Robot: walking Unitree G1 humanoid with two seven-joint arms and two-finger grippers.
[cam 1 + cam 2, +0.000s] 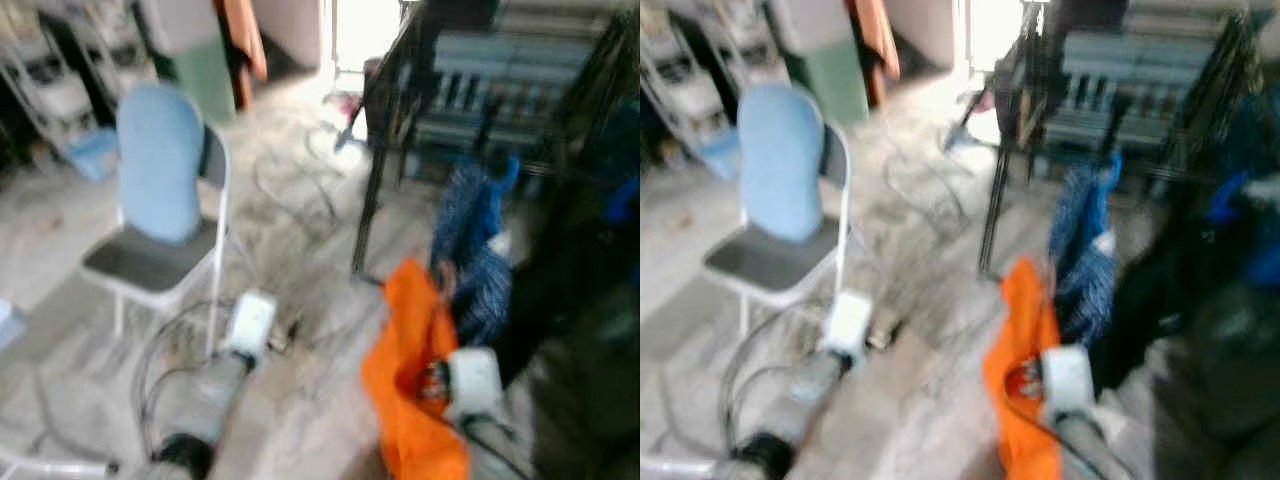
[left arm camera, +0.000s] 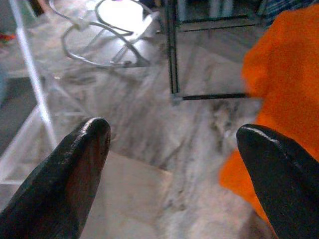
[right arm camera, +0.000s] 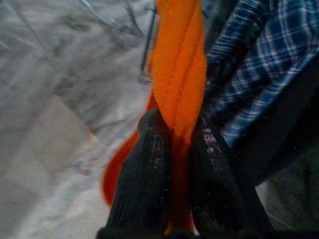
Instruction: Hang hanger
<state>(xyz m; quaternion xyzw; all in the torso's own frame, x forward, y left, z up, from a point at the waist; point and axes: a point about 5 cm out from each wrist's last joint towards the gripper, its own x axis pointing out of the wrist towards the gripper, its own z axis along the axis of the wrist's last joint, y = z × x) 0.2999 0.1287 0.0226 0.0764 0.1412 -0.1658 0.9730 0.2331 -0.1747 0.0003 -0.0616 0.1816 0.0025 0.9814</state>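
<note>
My right gripper (image 3: 174,122) is shut on a fold of an orange garment (image 3: 179,64), which hangs in a long bunch (image 1: 410,370) beside the clothes rack. A blue plaid shirt (image 1: 470,230) and a dark garment (image 1: 560,300) hang on the black rack (image 1: 375,170), just right of the orange cloth. The plaid shirt (image 3: 269,55) touches the orange fold in the right wrist view. My left gripper (image 2: 172,134) is open above the marble floor with nothing between its fingers, to the left of the orange garment (image 2: 284,74). Both eye views are blurred.
A folding chair (image 1: 160,200) with a light blue back stands at the left. Loose cables (image 1: 300,190) lie on the floor between the chair and the rack. A green box (image 1: 205,75) and shelving stand at the back left. A loop of loose cable lies ahead of the left gripper.
</note>
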